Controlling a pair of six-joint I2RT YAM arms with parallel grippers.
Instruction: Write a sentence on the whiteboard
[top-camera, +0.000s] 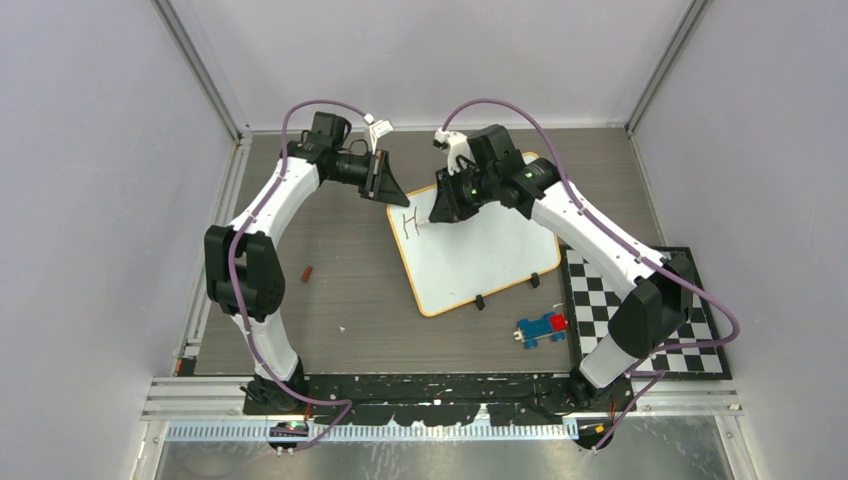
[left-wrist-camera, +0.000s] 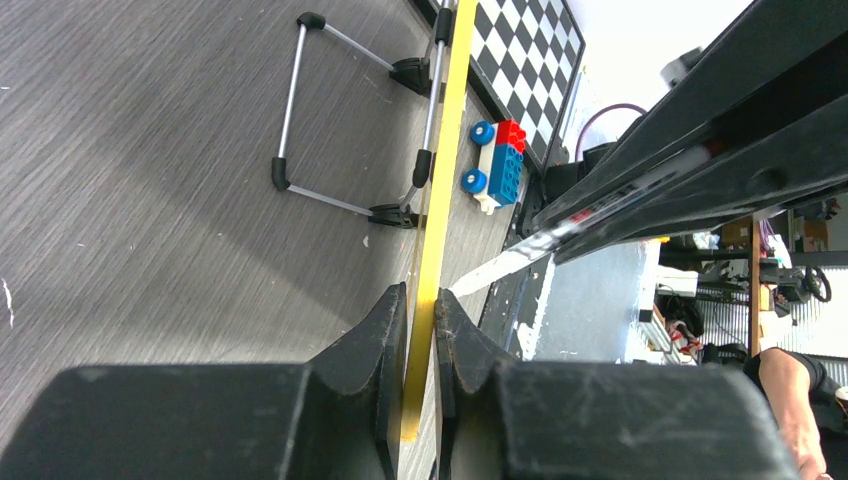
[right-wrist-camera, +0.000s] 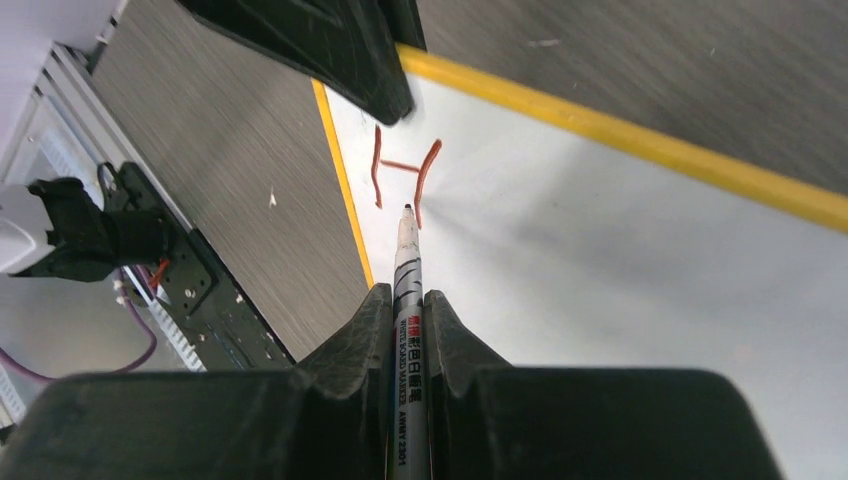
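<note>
White whiteboard (top-camera: 480, 255) lay below both arms, its yellow rim pinched btwn the closed jaws of the left gripper (left-wrist-camera: 420, 300). Right gripper (right-wrist-camera: 407, 300) was clamped on a marker (right-wrist-camera: 406, 255), tip fwd over the board. Sentence (right-wrist-camera: 400, 166): only a reddish "H", just beyond that tip, beside the left gripper.

toy car (top-camera: 541, 328) by whiteboard (top-camera: 480, 260) near edge, mat (top-camera: 595, 300) rt
</note>
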